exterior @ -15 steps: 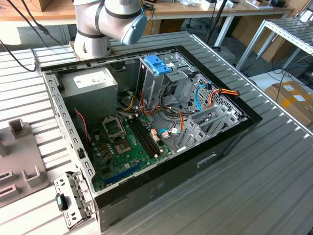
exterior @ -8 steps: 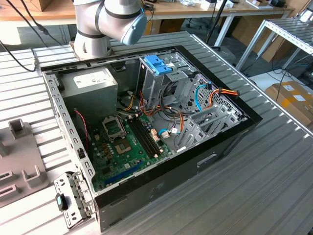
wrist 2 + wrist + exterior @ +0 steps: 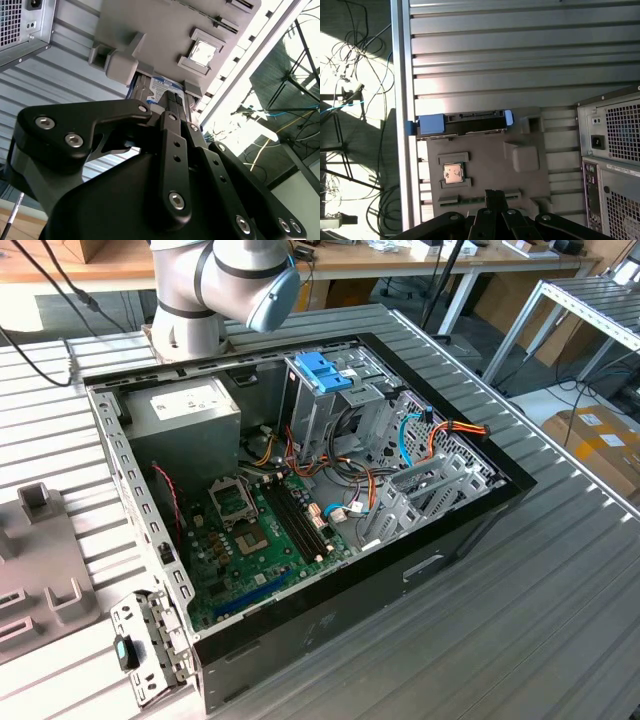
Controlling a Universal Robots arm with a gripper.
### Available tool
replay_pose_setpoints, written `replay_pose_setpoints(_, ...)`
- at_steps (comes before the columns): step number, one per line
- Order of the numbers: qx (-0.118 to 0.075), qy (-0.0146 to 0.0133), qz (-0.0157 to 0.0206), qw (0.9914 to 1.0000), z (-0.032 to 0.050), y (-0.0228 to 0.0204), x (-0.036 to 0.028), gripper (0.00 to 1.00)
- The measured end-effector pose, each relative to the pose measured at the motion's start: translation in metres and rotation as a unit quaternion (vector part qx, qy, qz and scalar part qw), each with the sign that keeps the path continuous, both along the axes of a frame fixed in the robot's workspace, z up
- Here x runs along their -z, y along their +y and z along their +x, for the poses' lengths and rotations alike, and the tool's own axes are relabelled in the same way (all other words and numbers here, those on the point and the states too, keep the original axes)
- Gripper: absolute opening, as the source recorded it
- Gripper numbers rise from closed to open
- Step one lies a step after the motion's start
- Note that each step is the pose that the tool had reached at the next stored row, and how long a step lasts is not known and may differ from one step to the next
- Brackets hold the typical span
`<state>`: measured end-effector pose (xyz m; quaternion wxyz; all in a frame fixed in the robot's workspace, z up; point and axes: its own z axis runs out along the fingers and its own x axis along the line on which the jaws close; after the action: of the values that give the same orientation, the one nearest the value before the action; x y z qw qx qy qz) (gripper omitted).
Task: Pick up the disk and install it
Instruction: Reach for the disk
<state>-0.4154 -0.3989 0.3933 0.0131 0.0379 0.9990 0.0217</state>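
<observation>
One disk [image 3: 465, 122] stands on edge in the fixture [image 3: 40, 560], nine o'clock from the case [image 3: 420, 560] in the exterior view. The pincer [image 3: 493, 194], narrow and empty, hovers near: widen it, then centre it between the blue rails.

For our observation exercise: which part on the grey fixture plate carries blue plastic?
The disk, the flat drive with blue rails at its ends; the square metal chip and the plain grey block show no blue.

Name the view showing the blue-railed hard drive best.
The first wrist view: the silver-grey hard drive with blue rails sits unobstructed at the edge of the grey fixture plate. The second wrist view shows part of its white label beyond the gripper.
</observation>
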Motion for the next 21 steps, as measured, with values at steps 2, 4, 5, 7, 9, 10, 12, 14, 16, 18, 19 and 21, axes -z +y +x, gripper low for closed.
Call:
replay_pose_setpoints(2, 0.0, 0.0, 0.0, 1.0, -0.0006, 0.0, 0.0, 0.11)
replay_pose_setpoints(4, 0.0, 0.0, 0.0, 1.0, -0.0018, 0.0, 0.0, 0.11)
replay_pose_setpoints(5, 0.0, 0.0, 0.0, 1.0, -0.0022, 0.0, 0.0, 0.11)
replay_pose_setpoints(7, 0.0, 0.0, 0.0, 1.0, -0.0031, 0.0, 0.0, 0.11)
replay_pose_setpoints(9, 0.0, 0.0, 0.0, 1.0, -0.0038, 0.0, 0.0, 0.11)
replay_pose_setpoints(10, 0.0, 0.0, 0.0, 1.0, -0.0041, 0.0, 0.0, 0.11)
replay_pose_setpoints(12, 0.0, 0.0, 0.0, 1.0, -0.0048, 0.0, 0.0, 0.11)
replay_pose_setpoints(14, 0.0, 0.0, 0.0, 1.0, -0.0056, 0.0, 0.0, 0.11)
replay_pose_setpoints(16, 0.0, 0.0, 0.0, 1.0, -0.0063, 0.0, 0.0, 0.11)
replay_pose_setpoints(18, 0.0, 0.0, 0.0, 1.0, -0.0072, 0.0, 0.0, 0.11)
replay_pose_setpoints(19, 0.0, 0.0, 0.0, 1.0, -0.0077, 0.0, 0.0, 0.11)
replay_pose_setpoints(21, 0.0, 0.0, 0.0, 1.0, -0.0083, 0.0, 0.0, 0.11)
